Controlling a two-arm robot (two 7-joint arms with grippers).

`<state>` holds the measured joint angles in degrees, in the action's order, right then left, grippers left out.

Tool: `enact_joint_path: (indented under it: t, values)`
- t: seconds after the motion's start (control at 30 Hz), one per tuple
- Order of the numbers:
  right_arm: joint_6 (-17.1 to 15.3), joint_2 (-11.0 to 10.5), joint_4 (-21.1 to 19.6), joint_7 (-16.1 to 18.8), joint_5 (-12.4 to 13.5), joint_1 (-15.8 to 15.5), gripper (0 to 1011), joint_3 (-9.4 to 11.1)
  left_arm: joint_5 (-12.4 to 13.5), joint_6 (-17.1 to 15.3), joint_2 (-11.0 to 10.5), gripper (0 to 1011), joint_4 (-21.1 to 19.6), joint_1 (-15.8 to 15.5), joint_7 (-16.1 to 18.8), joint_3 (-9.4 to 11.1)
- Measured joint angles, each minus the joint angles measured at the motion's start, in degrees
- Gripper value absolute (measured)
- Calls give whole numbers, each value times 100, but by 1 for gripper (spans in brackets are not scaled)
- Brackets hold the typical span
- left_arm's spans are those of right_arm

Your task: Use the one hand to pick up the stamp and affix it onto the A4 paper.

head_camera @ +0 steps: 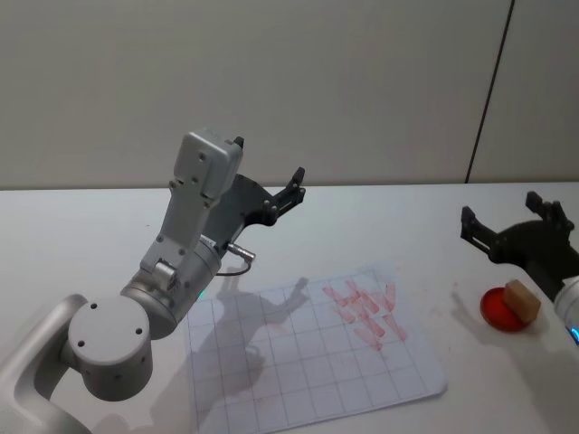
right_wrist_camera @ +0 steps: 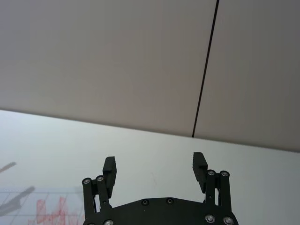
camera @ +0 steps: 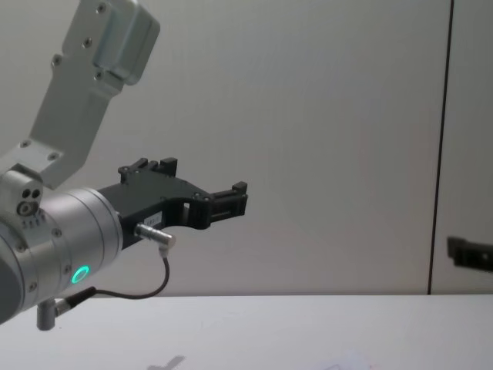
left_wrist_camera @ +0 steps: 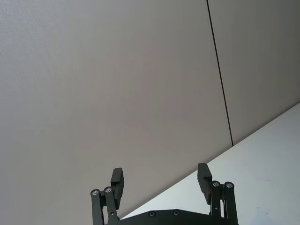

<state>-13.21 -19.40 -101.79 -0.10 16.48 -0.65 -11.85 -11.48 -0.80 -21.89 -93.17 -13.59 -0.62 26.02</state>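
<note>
The left arm [head_camera: 172, 271] rises from the near left of the table [head_camera: 90, 235]. Its left gripper [head_camera: 269, 156] is held well above the surface, pointing toward the wall [head_camera: 362, 81], fingers [left_wrist_camera: 117, 180] spread wide with nothing between them. The chest view shows it high over the table too.

The paper [head_camera: 317, 362] lies flat in the middle, near the front edge. It carries a faint grid, and a cluster of red marks [head_camera: 366, 312] sits toward its right side.

Right of the paper and apart from it, a round red pad [head_camera: 496, 312] rests on the table. The stamp [head_camera: 522, 300] sits on the pad's right part.

The right gripper [head_camera: 500, 210] hovers just beyond the stamp, jaws apart and empty. In its wrist view its fingers [right_wrist_camera: 199, 164] point across the table at the wall.
</note>
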Motion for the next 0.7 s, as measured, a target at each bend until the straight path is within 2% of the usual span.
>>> enact_joint_path:
  t: [0.37, 0.7]
  values:
    - [-548, -186, 57, 55, 117, -116, 1001, 138, 0, 0, 0, 1001, 0, 0, 0, 0]
    - [-891, -245, 265, 213, 74, -97, 1001, 171, 0, 0, 0, 1002, 0, 0, 0, 0]
